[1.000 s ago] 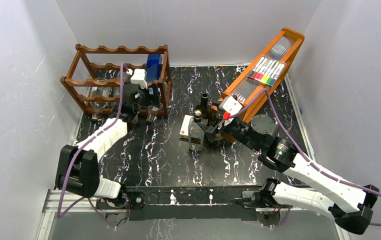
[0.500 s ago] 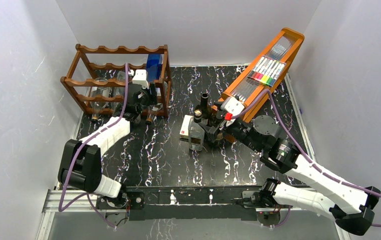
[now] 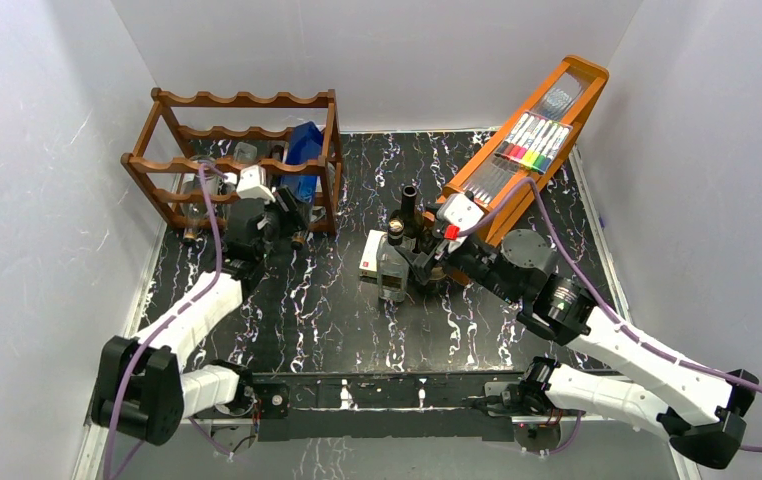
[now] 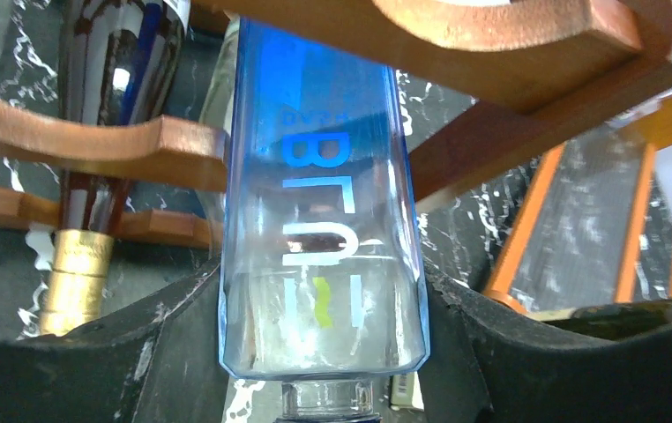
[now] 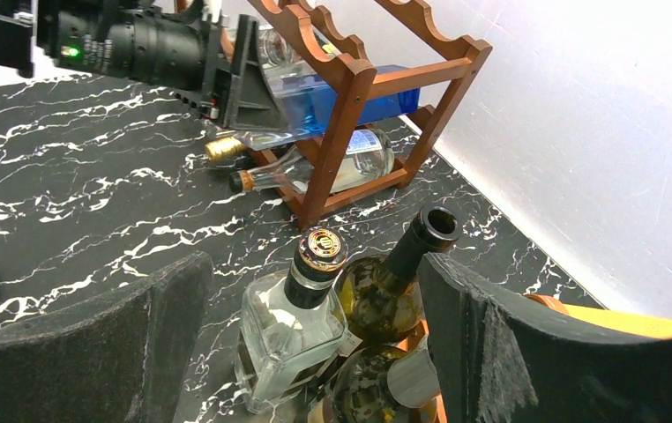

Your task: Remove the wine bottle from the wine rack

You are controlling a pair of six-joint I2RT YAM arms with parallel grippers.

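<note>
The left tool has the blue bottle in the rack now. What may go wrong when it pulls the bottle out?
1. The left tool grips the blue bottle only at its smooth shoulder near the neck, so the body may slip or droop.
2. A rail of the wine rack crosses just above the bottle. Lifting early might snag it and drag the rack.
3. The gold-capped bottle lies close beside and could be knocked.

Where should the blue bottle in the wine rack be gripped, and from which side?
Grip the blue bottle at its shoulder end, just above the neck, coming from the open front of the wine rack along the bottle's length. It lies on its side with the neck pointing out, and its straight sides give the pads parallel faces. The left gripper holds it there.
</note>
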